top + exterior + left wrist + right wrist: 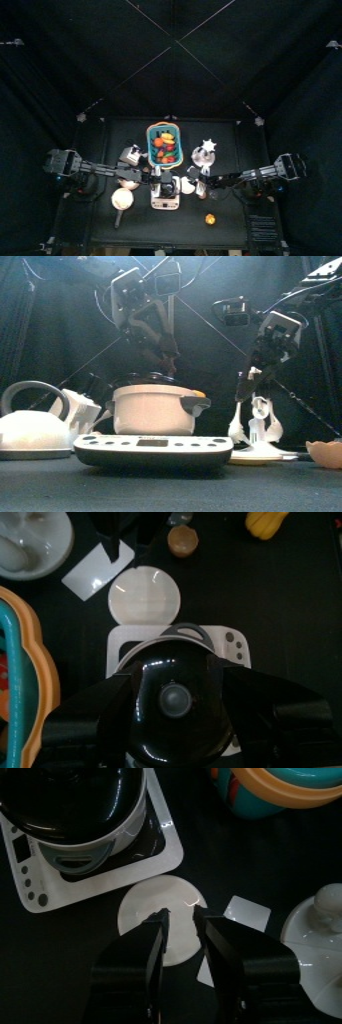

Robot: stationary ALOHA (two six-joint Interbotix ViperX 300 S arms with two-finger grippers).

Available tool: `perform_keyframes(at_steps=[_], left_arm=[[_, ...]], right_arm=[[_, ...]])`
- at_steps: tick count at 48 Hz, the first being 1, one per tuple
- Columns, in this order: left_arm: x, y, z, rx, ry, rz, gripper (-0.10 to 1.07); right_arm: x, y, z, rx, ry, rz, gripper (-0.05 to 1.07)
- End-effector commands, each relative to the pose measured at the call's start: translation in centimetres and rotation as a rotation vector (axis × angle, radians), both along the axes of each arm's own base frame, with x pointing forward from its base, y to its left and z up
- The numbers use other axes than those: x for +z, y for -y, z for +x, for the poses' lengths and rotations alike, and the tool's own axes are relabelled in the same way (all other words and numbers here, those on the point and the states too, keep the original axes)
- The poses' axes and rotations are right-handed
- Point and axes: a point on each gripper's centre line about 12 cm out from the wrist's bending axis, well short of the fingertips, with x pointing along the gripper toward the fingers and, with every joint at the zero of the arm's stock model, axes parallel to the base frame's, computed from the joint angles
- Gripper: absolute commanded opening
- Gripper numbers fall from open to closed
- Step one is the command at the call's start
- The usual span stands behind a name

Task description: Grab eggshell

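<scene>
At the left of the table [40, 488] stands a white kettle [32, 422]. Next to it a pot [152, 408] sits on an induction cooker [150, 451]. The left end effector [163, 364] hangs behind the pot; it is open. The right end effector [181, 940] is partly open and holds nothing, above a white disc [171, 900]. The eggshell [325, 453] lies on the table at the far right, well back from the front edge, apart from both.
</scene>
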Motion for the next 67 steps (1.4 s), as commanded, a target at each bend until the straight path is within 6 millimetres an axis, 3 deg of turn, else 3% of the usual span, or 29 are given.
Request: perform_keyframes(at_steps=[1,12,21,31,54,67], left_arm=[[1.8,-0.2,-0.2,0.007,0.098,-0.01,0.9],[2.3,-0.3,-3.1,0.033,0.359,-0.07,0.9],[1.0,-0.6,-5.4,0.051,0.409,-0.086,0.9],[0.1,-0.6,-6.8,0.042,0.403,-0.073,0.9],[-0.1,-1.5,-10.4,0.054,0.506,-0.059,0.9],[-0.6,-2.2,-11.1,0.08,0.496,-0.059,0.9]], right_arm=[[0.9,-0.1,0.1,-0.002,0.03,0.012,0.69],[0.5,-3.1,-1.3,0.031,0.014,0.101,0.69],[-0.2,-5.1,-2.7,0.006,-0.054,0.179,0.69],[-1.5,-5.3,-4.2,-0.057,-0.176,0.168,0.69],[-4.9,-5.3,-4.3,-0.106,-0.302,0.169,0.69],[-5.4,-5.1,-4.1,-0.118,-0.318,0.166,0.66]])
